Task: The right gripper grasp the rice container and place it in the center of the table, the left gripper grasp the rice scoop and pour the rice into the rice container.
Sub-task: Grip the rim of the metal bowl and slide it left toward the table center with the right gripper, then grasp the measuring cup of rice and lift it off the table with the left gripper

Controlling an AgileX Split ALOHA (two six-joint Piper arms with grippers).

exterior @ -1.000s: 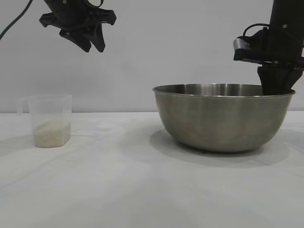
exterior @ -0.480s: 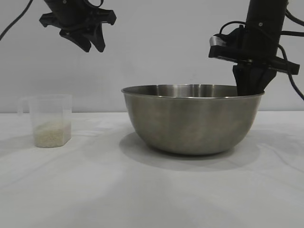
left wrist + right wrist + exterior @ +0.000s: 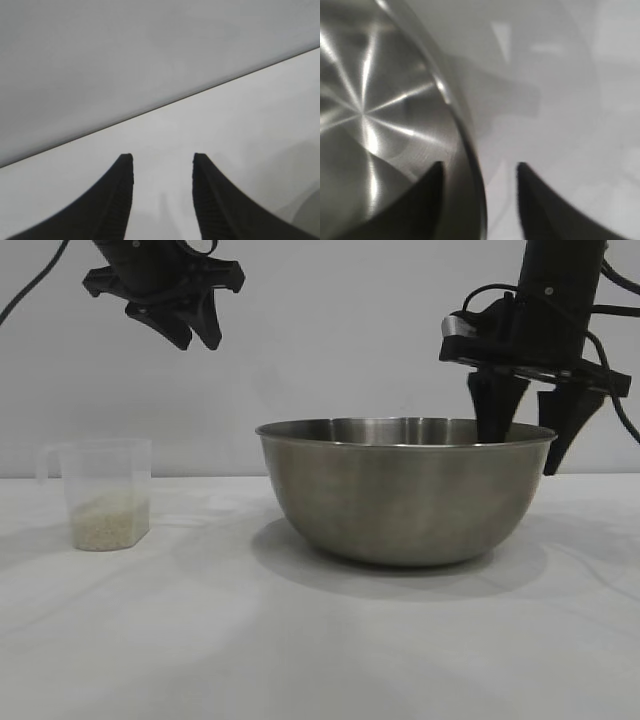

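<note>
We take the rice container (image 3: 405, 490) as our landmark, the steel bowl that sits on the table (image 3: 300, 640) about in the middle of it, a little toward the right arm's side, and nearest to us of all that matters here. At its far-right rim stands the right gripper (image 3: 524, 435), and this is where the change lies: half a second ago its fingers were pinched together on that rim, and now they are spread wide, one finger reaching down inside the bowl and the other hanging outside the wall, the rim running free between them, as the right wrist view confirms (image 3: 480, 200). The bowl has not shifted since that earlier picture, having slid leftward before it. We judge the placing step done and the release just made; the right arm should next lift clear. Well to the left of the bowl stands the rice scoop (image 3: 105, 493), upright and untouched, with the rice (image 3: 108, 522) heaped in its bottom. High above the scoop, well up and left of the bowl, the left gripper (image 3: 190, 335) hangs with its fingers partly apart and nothing between them (image 3: 162, 185). Its reach for the scoop has not yet begun.
</note>
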